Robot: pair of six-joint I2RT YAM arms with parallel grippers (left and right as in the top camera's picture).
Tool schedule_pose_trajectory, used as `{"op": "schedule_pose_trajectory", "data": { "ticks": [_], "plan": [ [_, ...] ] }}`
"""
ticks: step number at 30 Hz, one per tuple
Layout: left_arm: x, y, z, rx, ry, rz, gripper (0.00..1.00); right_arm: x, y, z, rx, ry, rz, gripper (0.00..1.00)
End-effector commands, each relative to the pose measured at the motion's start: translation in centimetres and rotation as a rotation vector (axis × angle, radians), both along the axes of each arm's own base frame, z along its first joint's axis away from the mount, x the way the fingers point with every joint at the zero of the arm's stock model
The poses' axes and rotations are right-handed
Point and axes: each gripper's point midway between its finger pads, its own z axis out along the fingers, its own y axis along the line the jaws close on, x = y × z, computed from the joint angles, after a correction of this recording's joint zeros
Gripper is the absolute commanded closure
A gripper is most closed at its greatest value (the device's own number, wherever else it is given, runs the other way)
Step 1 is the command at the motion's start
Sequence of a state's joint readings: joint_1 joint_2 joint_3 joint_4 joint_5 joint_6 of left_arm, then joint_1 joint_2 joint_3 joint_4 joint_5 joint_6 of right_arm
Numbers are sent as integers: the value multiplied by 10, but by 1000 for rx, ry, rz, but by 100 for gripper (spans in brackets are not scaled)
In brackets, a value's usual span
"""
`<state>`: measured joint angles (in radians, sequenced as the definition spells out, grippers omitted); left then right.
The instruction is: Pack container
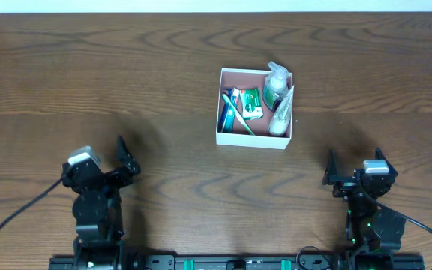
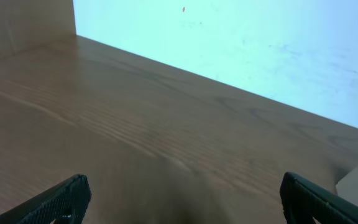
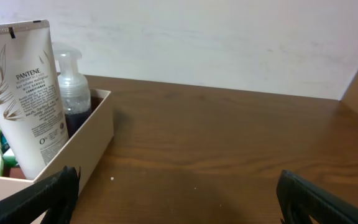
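On the wooden table (image 1: 126, 75), both arms are held up at the near edge, probably because they have nothing to carry. The left gripper (image 2: 182, 186) has its fingers wide apart over bare wood, and the right gripper (image 3: 178, 180) is also apart and empty. The container (image 1: 253, 139) stands near the middle, well apart from both. Inside, a white tube (image 3: 27, 93) leans on the right wall beside a pump bottle (image 3: 73, 93), and a green toothbrush (image 1: 238, 116) lies slanted. No loose item shows outside, so the packing seems finished. Nothing blocks the way.

Black arms (image 1: 96, 206), black pincers (image 2: 182, 194), pale wrist caps (image 1: 83, 158)
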<state>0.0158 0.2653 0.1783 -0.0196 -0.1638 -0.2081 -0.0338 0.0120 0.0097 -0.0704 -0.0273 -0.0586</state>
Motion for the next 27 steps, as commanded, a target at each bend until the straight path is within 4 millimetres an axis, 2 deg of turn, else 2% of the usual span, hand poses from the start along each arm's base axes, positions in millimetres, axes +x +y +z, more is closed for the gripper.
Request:
{"op": "schedule_pose_trajectory", "data": {
  "ticks": [1, 14, 27],
  "plan": [
    [-4, 0, -2, 24, -31, -3, 2, 0, 4, -1, 13, -2, 14, 1],
    [-11, 0, -26, 72, -69, -11, 2, 0, 4, -1, 13, -2, 14, 1],
    [-11, -4, -36, 78, -28, -36, 2, 0, 4, -1, 13, -2, 14, 1]
  ]
}}
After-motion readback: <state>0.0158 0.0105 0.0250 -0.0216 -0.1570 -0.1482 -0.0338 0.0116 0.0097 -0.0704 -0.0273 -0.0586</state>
